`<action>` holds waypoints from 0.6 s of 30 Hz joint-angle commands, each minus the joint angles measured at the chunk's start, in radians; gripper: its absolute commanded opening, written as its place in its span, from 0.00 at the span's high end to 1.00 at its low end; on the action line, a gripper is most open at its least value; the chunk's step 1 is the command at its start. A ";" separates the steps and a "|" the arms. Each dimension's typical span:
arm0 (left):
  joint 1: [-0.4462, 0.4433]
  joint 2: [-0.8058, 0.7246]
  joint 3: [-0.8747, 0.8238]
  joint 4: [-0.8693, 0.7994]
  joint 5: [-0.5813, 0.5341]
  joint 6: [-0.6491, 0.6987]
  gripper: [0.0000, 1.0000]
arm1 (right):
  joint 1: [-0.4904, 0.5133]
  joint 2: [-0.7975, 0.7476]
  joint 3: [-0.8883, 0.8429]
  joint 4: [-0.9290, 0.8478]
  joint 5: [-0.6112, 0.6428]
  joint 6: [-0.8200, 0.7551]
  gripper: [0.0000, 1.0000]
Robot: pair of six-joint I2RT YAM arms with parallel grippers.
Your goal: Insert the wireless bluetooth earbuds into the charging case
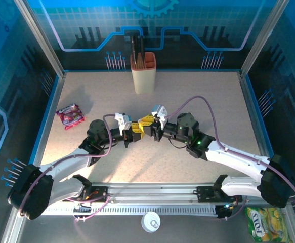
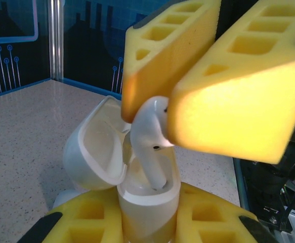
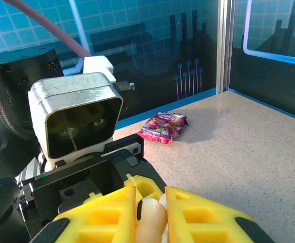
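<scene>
mid-insertion, pinching the small glossy white earbud (image 2: pixel 147 147) in the right gripper (image 2: pixel 160 114), stem down in the open white plastic charging case (image 2: pixel 94 152) clamped by the left gripper (image 2: pixel 148 227), needing a straight push home.

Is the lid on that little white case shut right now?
No, the charging case has its lid swung open to one side, with an earbud pointing stem-down into it.

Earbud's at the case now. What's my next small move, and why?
Probably ease the right claw straight down a little: the earbud has its stem tip in the open case, but its head sits above the rim. The left claw grips the case.
</scene>
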 commanded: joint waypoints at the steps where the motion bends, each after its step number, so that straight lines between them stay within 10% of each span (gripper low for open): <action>1: -0.006 -0.021 0.005 0.075 -0.001 -0.020 0.84 | -0.013 0.000 0.012 -0.083 -0.033 -0.034 0.83; 18: -0.005 -0.022 0.014 0.064 0.002 -0.012 0.84 | -0.013 0.074 0.038 -0.086 -0.099 -0.056 0.84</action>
